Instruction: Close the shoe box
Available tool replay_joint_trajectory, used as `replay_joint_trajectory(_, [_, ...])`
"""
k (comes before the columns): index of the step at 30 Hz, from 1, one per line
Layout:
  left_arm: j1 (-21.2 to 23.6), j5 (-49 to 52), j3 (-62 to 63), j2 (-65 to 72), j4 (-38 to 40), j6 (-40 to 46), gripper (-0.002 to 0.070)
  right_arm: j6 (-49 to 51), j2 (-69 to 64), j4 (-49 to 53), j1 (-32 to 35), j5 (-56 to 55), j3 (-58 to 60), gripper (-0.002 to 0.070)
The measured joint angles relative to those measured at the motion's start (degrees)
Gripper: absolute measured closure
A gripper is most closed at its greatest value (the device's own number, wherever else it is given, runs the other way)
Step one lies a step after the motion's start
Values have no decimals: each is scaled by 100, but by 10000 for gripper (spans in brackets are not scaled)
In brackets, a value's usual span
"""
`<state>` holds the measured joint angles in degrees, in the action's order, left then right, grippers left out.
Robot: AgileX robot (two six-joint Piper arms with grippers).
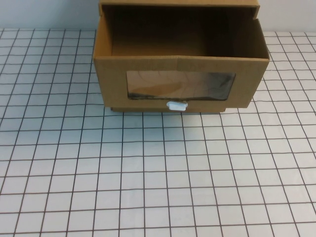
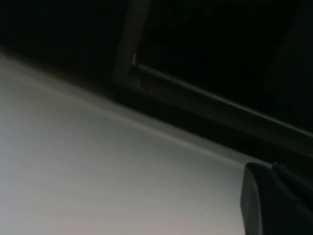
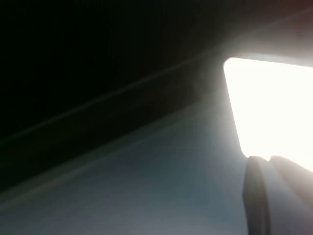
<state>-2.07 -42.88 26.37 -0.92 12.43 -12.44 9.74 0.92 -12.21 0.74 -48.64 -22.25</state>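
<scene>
Box open at far end of desk, both arms out of the high view.

I see the box (image 1: 180, 74) at the far centre of the gridded desk (image 1: 158, 182), drawer pulled out toward me, inside dark w/ nothing I can make out in it. Clear window (image 1: 180, 85) faces me; white tab (image 1: 177, 105) sits at the front's lower edge. Left gripper (image 2: 274, 200) shows only as a dark shape at the edge of its wrist view, over a pale surface; right gripper (image 3: 266, 191) likewise, beside a bright glare. Jaws shut on the left; can't tell jaws' state on the right.
</scene>
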Motion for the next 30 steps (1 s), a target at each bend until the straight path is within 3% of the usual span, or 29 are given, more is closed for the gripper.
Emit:
replay_joint_trajectory(9, [0,575,2308,1331,-22,1582,680,236,-1578,0,0,1212,-3398,690])
replay_joint_trajectory(13, [0,1552,3344,2250,-22,2064,680,200,-2627,17,0,2776,-4969,690])
replay_joint_trajectory(17, [0,2917,4180,3218,-45,2325,680,-453,-3606,100,-10,4897,-6155,690])
replay_joint_trajectory(21, [-62,4158,4310,3743,-54,2385,680,-1202,-4286,147,-110,6781,-6288,690])
replay_joint_trajectory(23, [-93,4681,4273,3876,-54,2393,680,-1321,-4449,130,-119,7218,-6076,690])
replay_joint_trajectory(30, [-116,5992,4013,3985,97,2262,680,-1343,-4518,-550,-119,6919,-5166,690])
